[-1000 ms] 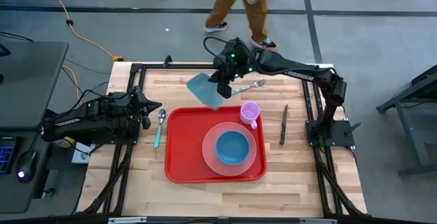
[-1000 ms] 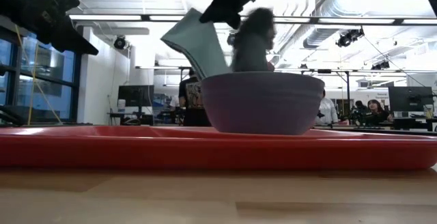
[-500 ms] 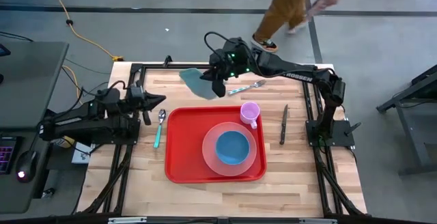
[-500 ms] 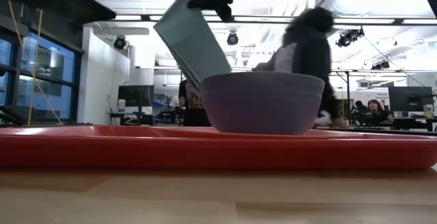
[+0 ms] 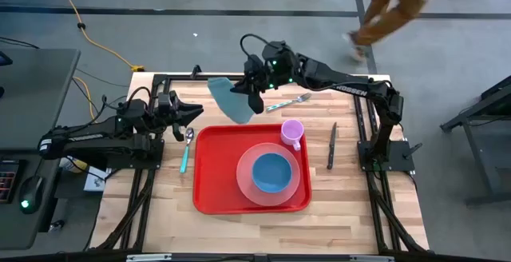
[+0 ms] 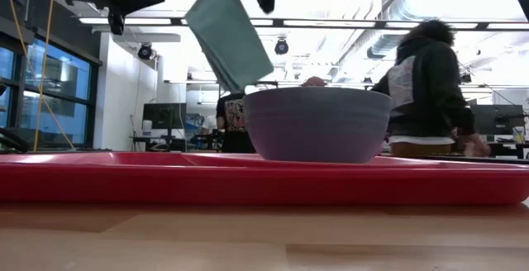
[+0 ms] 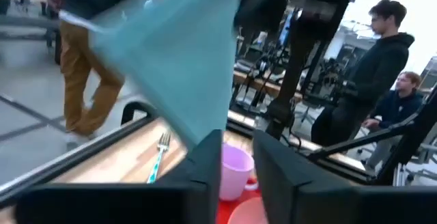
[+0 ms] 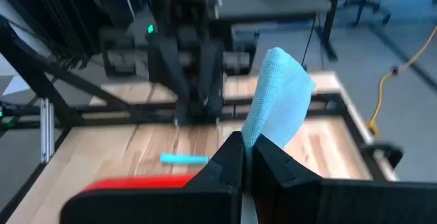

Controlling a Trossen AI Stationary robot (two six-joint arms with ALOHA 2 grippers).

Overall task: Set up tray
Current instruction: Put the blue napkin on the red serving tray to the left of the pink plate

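- High view: the large bright red rectangular plastic tray (image 5: pixel 214 178) lies on the pale wooden table (image 5: pixel 335 206). On it sit a round salmon-pink plate (image 5: pixel 244 184) with a blue bowl (image 5: pixel 272 172), and a small lilac mug (image 5: pixel 292 131) at the tray's far right corner. The right gripper (image 5: pixel 252 94) hangs just beyond the tray's far edge, pinched tight on a teal cloth (image 5: pixel 229 100) that droops towards the left gripper (image 5: pixel 190 113). A teal-handled spoon (image 5: pixel 186 148) lies just left of the tray, a teal-handled fork (image 5: pixel 289 101) beyond it, a dark knife (image 5: pixel 331 144) to its right.
- Low view: the tray's rim (image 6: pixel 264 178) fills the foreground, the bowl (image 6: pixel 317 124) on it — the cloth (image 6: pixel 228 33) hangs above the bowl.
- Left wrist view: the left gripper's dark fingers (image 7: pixel 206 173) stand a narrow way apart, holding nothing, with the cloth (image 7: pixel 184 60) just ahead.
- Right wrist view: the closed fingers (image 8: pixel 229 161) clamp the cloth (image 8: pixel 276 94) — a tray corner (image 8: pixel 140 185) shows beside them.
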